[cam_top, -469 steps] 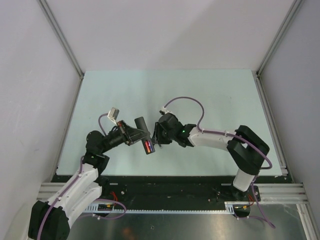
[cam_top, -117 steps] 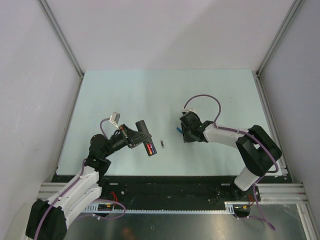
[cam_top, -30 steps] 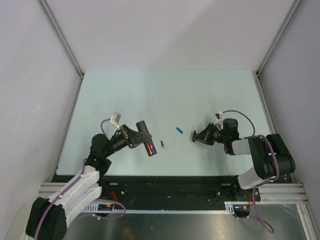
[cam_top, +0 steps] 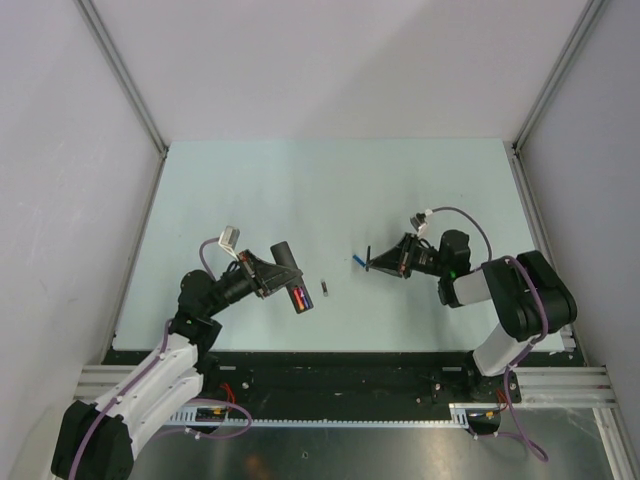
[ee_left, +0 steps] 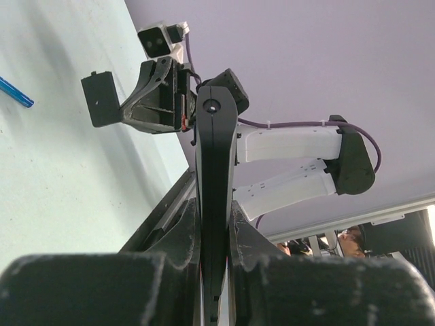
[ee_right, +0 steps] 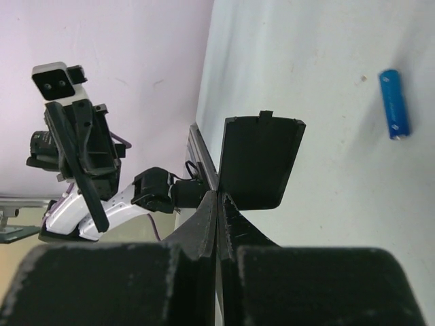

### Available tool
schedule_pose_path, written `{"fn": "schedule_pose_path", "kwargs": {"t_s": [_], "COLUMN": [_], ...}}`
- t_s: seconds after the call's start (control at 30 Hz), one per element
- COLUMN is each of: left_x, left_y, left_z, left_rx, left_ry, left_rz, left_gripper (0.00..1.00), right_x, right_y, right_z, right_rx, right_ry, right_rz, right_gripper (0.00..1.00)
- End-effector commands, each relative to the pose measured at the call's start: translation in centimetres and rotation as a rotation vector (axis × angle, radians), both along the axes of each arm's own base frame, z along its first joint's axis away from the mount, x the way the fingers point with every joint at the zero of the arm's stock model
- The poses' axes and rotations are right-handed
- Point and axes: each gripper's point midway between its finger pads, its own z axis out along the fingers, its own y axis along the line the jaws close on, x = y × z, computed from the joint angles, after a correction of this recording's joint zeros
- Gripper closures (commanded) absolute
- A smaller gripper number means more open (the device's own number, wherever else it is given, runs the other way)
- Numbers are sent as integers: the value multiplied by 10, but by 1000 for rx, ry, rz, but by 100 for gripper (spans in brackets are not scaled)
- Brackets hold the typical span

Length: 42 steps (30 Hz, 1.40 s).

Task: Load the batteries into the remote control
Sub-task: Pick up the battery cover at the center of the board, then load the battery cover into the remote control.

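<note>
Holding the remote control [cam_top: 284,262] edge-on between its fingers, the left gripper [ee_left: 214,219] is clamped on it over the left-centre of the table [cam_top: 250,180]. A red-orange battery [cam_top: 298,295] sits in the remote's open bay. A dark battery [cam_top: 324,289] lies loose just beside it. The right gripper [ee_right: 216,198] is pinched on the back panel [ee_right: 262,159], near a blue battery [cam_top: 357,260].

A pale green table [cam_top: 250,190] sits inside a box of plain white walls [cam_top: 60,200], with bare aluminium rails [cam_top: 122,75] running up the two back corners. At its near edge lies a black strip [cam_top: 340,362], then a dull metal sheet [cam_top: 350,455]. The light is soft and even, and the left wrist view catches a dim patch [ee_left: 380,238] beyond the box, perhaps the room outside, too blurred to make out.
</note>
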Motion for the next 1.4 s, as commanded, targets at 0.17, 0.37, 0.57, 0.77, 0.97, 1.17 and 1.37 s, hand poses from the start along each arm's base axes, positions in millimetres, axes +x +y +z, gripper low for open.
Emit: {"fn": "schedule_pose_path", "kwargs": {"t_s": [0.17, 0.37, 0.57, 0.77, 0.97, 1.17, 1.37], "left_x": [-2, -3, -3, -1, 10, 29, 58], "left_y": [0, 0, 0, 0, -3, -8, -18], "left_z": [7, 6, 7, 11, 24, 49, 77], "left_rx": [-10, -10, -11, -14, -7, -8, -30], "left_ry": [-46, -46, -47, -54, -74, -106, -127], "left_rz": [-3, -3, -3, -2, 9, 33, 42], "left_gripper": [100, 100, 100, 100, 100, 100, 100], "right_x": [-4, -3, -7, -22, -51, -81, -113], "right_y": [-10, -13, -9, 1, 14, 14, 9], "right_z": [-30, -39, -8, 26, 88, 138, 192], "right_rx": [-15, -21, 92, 173, 254, 322, 406], "right_ry": [41, 69, 4, -51, -154, -222, -335], "right_rz": [-13, -24, 2, 66, 179, 249, 293], "right_gripper": [100, 98, 100, 100, 100, 100, 100]}}
